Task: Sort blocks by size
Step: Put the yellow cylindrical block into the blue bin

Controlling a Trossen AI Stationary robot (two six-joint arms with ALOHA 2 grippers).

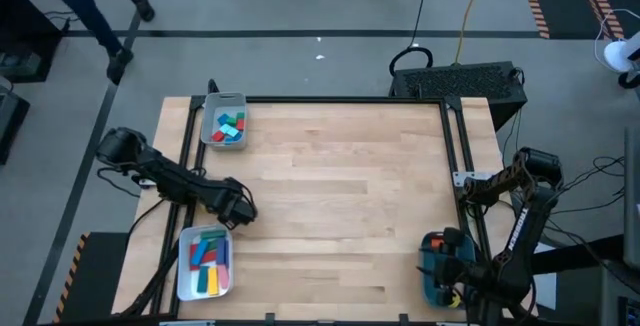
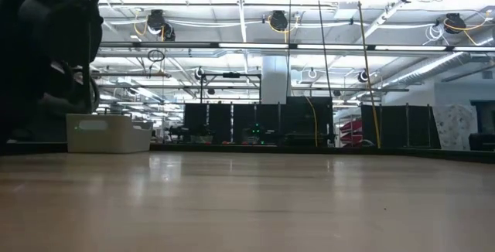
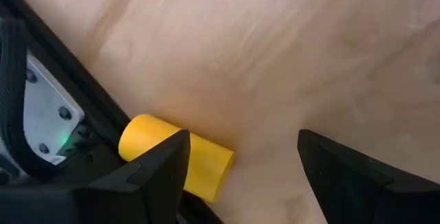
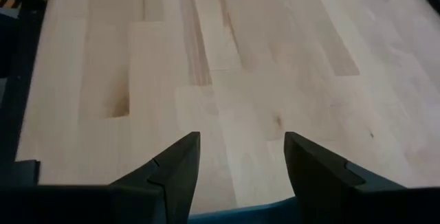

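The left pincer (image 1: 240, 209) hangs open, low over the desk's (image 1: 340, 196) pale wood planks near the left edge. A smooth yellow cylinder (image 3: 175, 157) lies on its side under one finger, partly in the gap. Mixed blocks fill the near white tray (image 1: 184, 278) and the far grey tray (image 1: 208, 126). The right pincer (image 4: 240, 172) stands open above the teal tray (image 1: 430, 271) at the near right corner, holding nothing.

grey floor (image 1: 300, 6), ceiling strip lights (image 2: 255, 45)

Left gripper (image 1: 240, 209) beside white tray (image 1: 183, 266) of blocks (image 1: 208, 264)
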